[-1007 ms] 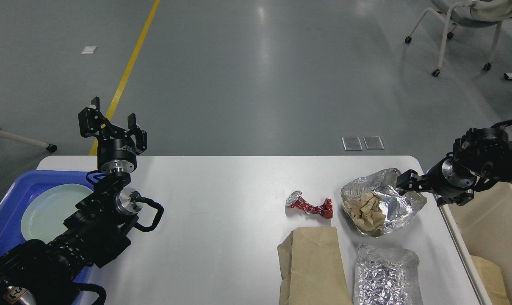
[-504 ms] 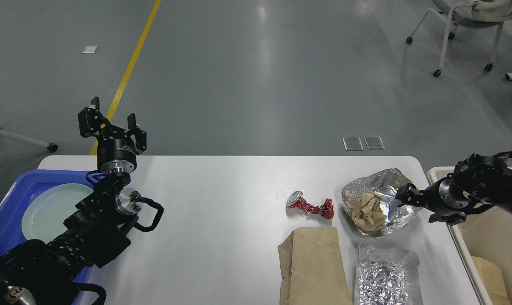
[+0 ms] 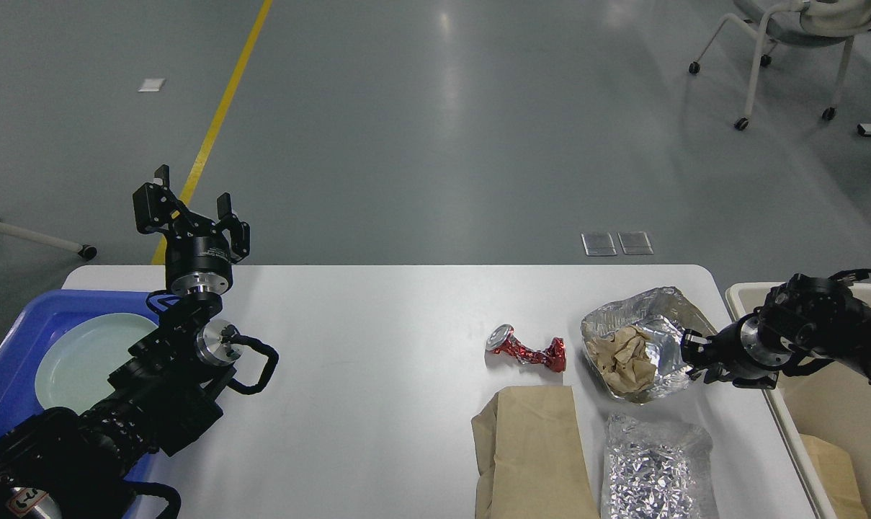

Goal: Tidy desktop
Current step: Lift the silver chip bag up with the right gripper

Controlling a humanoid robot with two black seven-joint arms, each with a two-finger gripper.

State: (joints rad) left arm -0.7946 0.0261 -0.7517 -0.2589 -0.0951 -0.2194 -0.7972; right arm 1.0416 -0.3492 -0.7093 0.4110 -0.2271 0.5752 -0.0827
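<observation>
R hand [image 3: 694,355] at right rim of crumpled silver foil tray [image 3: 648,346], grip state unclear | L hand [image 3: 187,210] fingers apart, far across white desk [image 3: 370,375]

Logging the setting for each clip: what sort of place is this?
Probably a lab or workshop hall: bare grey floor with a yellow line, a wheeled chair, and a white desktop of staged litter.

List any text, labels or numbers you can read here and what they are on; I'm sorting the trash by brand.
None can be read.
Left arm: a white sticker with dark marks, too small to read.
Left gripper: faint print on its wrist, too blurred to read.
Red wrapper, foil tray, paper bag: no text visible.
</observation>
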